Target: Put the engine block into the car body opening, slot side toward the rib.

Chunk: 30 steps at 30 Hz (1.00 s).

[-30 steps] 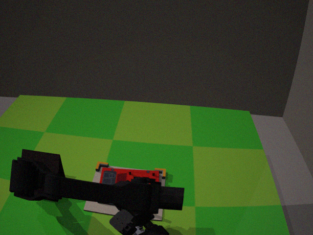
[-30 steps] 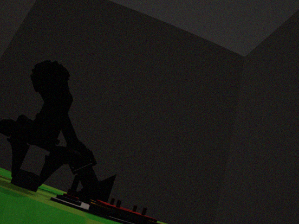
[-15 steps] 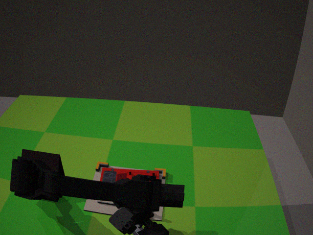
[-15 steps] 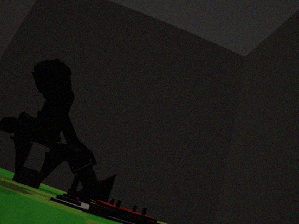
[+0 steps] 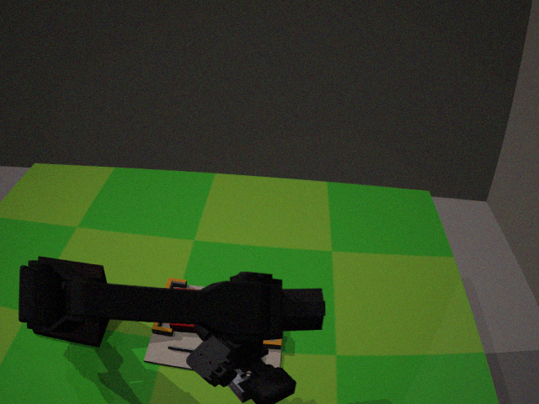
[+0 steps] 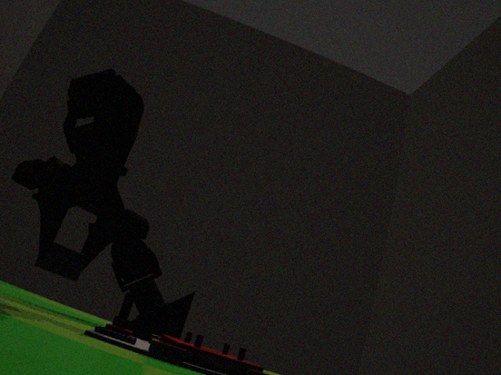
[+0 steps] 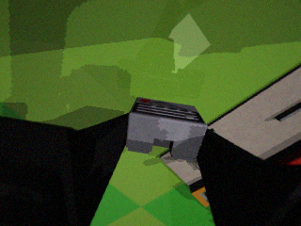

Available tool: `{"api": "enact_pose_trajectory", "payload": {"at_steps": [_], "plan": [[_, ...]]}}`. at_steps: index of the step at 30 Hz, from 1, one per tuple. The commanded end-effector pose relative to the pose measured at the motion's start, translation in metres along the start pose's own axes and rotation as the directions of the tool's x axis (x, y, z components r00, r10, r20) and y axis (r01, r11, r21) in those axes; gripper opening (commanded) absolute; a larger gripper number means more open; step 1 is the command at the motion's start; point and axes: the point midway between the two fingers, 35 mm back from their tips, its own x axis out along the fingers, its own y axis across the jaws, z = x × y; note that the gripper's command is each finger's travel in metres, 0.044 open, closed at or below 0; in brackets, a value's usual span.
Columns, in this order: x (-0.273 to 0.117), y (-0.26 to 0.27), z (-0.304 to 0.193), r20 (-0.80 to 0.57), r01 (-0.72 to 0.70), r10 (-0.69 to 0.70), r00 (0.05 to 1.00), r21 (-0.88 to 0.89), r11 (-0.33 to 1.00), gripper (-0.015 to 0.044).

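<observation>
The grey engine block (image 5: 237, 380) (image 6: 60, 262) (image 7: 166, 132) has dark stripes and a small red mark on top, and a notch low on the side that faces the wrist camera. My gripper (image 5: 244, 377) (image 6: 62, 257) (image 7: 163, 123) is shut on it, one finger on each side, and holds it above the mat, beside the pale base plate. The car body (image 5: 182, 325) (image 6: 217, 352) (image 7: 295, 161) is red and sits low on the plate. My arm hides most of it in the top view. Its opening and rib cannot be made out.
The pale base plate (image 5: 157, 348) (image 6: 142, 344) (image 7: 254, 134) has a thin dark slot and orange corner brackets (image 5: 162, 328) (image 7: 201, 196). Several short posts (image 6: 199, 340) and a dark upright wedge (image 6: 181, 313) stand by the car body. A checkered green mat (image 5: 392, 300) lies underneath.
</observation>
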Motion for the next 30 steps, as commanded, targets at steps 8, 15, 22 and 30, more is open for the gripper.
{"api": "enact_pose_trajectory", "payload": {"at_steps": [8, 15, 22, 30], "plan": [[-0.037, -0.001, 0.002, -0.008, -0.002, 0.002, 1.0, 0.005, 1.0, 0.0], [-0.059, -0.002, 0.006, -0.005, -0.003, 0.003, 1.0, 0.004, 1.0, 0.0], [-0.072, -0.004, 0.01, -0.003, -0.005, 0.005, 1.0, 0.0, 1.0, 0.0], [-0.066, -0.004, 0.01, -0.003, -0.006, 0.005, 1.0, -0.21, 0.978, 0.0]]}}
